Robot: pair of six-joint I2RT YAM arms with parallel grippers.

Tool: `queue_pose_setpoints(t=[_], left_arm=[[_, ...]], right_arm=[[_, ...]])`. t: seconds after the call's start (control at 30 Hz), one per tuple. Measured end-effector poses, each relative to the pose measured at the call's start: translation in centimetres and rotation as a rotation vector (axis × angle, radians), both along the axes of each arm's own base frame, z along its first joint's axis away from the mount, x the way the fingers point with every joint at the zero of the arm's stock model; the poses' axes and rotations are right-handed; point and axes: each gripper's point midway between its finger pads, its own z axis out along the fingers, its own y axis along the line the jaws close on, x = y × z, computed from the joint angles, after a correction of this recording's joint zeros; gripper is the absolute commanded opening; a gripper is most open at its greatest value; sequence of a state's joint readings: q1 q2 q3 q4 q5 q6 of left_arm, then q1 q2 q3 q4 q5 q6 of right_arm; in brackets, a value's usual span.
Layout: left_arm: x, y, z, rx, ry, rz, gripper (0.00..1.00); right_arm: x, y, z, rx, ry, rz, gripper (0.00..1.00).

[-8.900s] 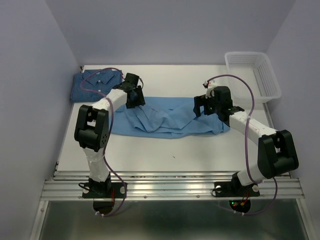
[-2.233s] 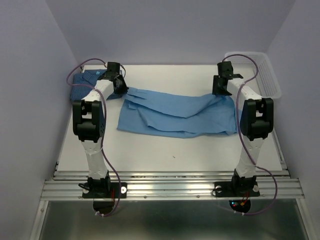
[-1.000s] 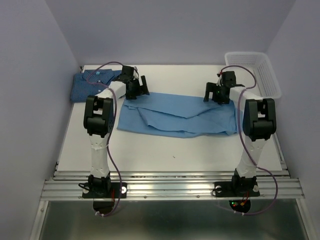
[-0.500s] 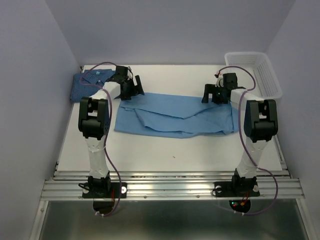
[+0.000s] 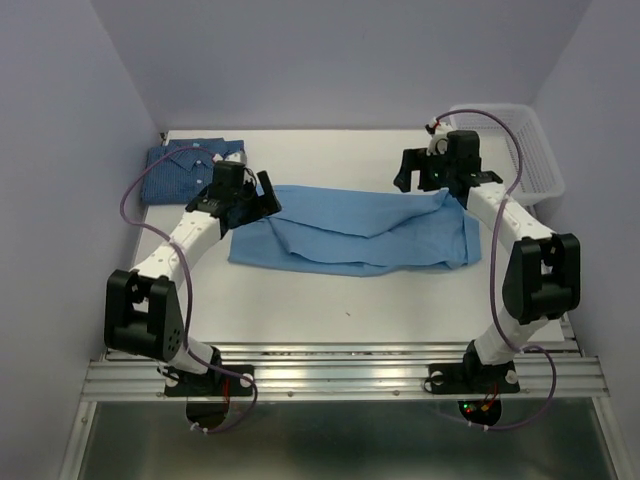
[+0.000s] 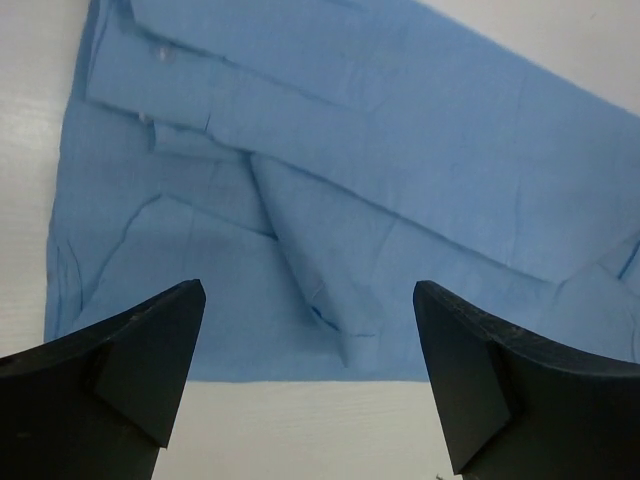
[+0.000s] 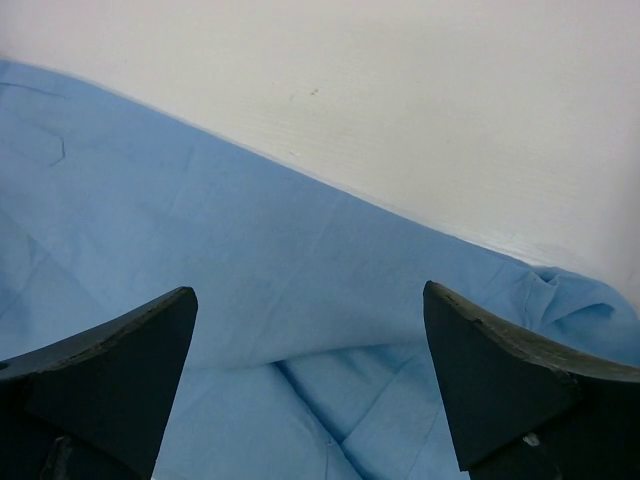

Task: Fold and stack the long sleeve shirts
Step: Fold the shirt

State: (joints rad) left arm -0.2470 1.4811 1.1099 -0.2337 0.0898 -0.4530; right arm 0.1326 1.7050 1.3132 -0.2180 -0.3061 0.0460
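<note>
Swung out toward the lower left of the overhead view since half a second ago, the left arm's elbow now low near the frame's left side, with the left gripper [image 5: 247,196] raised higher above the left end of the light blue shirt [image 5: 360,225]. Dropped lower on the right side too, the right arm's elbow, with the right gripper [image 5: 422,172] nudged a touch upward at the shirt's upper right edge. Spread flat across the middle of the table [image 5: 330,290] as a wide band, that light blue shirt, with creases and an overlapping fold toward its left half. Folded with its collar showing in the upper left corner of the table, the dark checked shirt [image 5: 185,165], lying apart from the light one. Standing at the upper right, just beyond the right arm, a white mesh basket [image 5: 530,150]. From the left wrist: left gripper [image 6: 307,300] with jaws spread wide, gripping nothing, over the light blue shirt [image 6: 400,170] and a folded sleeve with buttons at upper left. From the right wrist: right gripper [image 7: 310,300] equally wide and holding nothing, over the light blue shirt [image 7: 200,260] where its edge runs diagonally against bare white table [image 7: 400,90]. Neither is touching the cloth.
</note>
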Motion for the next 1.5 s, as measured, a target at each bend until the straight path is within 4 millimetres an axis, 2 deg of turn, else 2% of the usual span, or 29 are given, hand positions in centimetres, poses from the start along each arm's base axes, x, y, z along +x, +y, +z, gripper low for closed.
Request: queue_pose_setpoints(t=[0.13,0.27,0.33,0.37,0.5,0.53,0.63,0.77,0.8,0.87,1.0,1.1,1.13,1.2,1.23,1.27,1.33,1.4,1.43,1.47,1.5], left_arm=[[-2.4,-0.1,-5.0,-0.020,0.126,0.025,0.84],[-3.1,-2.0,-8.9,-0.031,0.225,-0.006,0.75],[-3.0,-3.1,-10.1,-0.037,0.248,-0.029,0.56],[-2.9,-3.6,-10.4,-0.041,0.256,-0.039,0.36],[-1.8,-5.4,-10.6,-0.062,0.253,-0.073,0.04],[-1.7,-5.6,-10.4,-0.062,0.251,-0.076,0.00],[-1.2,-5.4,-9.8,-0.037,0.242,-0.057,0.00],[-1.5,-2.6,-9.2,0.093,0.276,0.051,0.00],[-1.7,-1.7,-8.5,0.132,0.284,0.087,0.00],[-1.9,0.0,-7.0,0.201,0.286,0.153,0.03],[-2.0,2.4,-3.0,0.339,0.287,0.275,0.27],[-1.2,2.8,-0.3,0.430,0.258,0.329,0.27],[-0.7,2.2,0.6,0.462,0.241,0.333,0.27],[-0.1,0.6,0.7,0.508,0.243,0.309,0.34],[0.2,-0.1,0.6,0.526,0.239,0.294,0.34],[0.7,-1.4,0.5,0.554,0.240,0.272,0.34],[2.2,-4.6,0.0,0.578,0.212,0.225,0.43],[2.9,-8.1,-2.1,0.607,0.211,0.143,0.49],[2.8,-9.2,-3.1,0.620,0.217,0.110,0.56],[2.3,-10.2,-4.3,0.637,0.234,0.071,0.69],[1.9,-10.7,-5.0,0.646,0.248,0.047,0.98]], right_arm=[[-0.4,0.1,1.8,0.017,-0.044,-0.007,1.00],[-0.8,0.1,0.9,0.017,-0.027,-0.012,1.00],[-1.1,0.0,0.3,0.011,-0.011,-0.019,1.00],[-1.1,-0.1,0.2,0.007,-0.008,-0.025,1.00],[-1.1,-0.5,-0.1,-0.005,-0.004,-0.045,1.00],[-1.0,-0.6,-0.1,-0.007,-0.004,-0.048,1.00],[-1.0,-0.8,-0.1,-0.014,-0.005,-0.059,1.00],[-1.0,-1.0,-0.3,-0.022,0.000,-0.068,1.00],[-1.0,-1.0,-0.3,-0.023,0.001,-0.069,1.00],[-1.1,-1.1,-0.4,-0.028,0.006,-0.074,1.00],[-1.3,-1.4,-0.8,-0.043,0.022,-0.084,1.00],[-1.4,-1.8,-1.0,-0.058,0.031,-0.095,1.00],[-1.5,-1.9,-1.1,-0.065,0.032,-0.098,1.00],[-1.5,-2.1,-1.3,-0.074,0.037,-0.105,1.00],[-1.6,-2.2,-1.4,-0.078,0.041,-0.107,1.00],[-1.5,-2.2,-1.5,-0.081,0.044,-0.110,1.00],[-1.5,-2.3,-1.7,-0.085,0.048,-0.113,1.00],[-1.6,-2.4,-1.9,-0.093,0.053,-0.116,1.00],[-1.6,-2.5,-1.9,-0.096,0.054,-0.116,1.00],[-1.6,-2.5,-2.0,-0.099,0.054,-0.118,1.00],[-1.6,-2.6,-2.0,-0.101,0.054,-0.121,1.00]])
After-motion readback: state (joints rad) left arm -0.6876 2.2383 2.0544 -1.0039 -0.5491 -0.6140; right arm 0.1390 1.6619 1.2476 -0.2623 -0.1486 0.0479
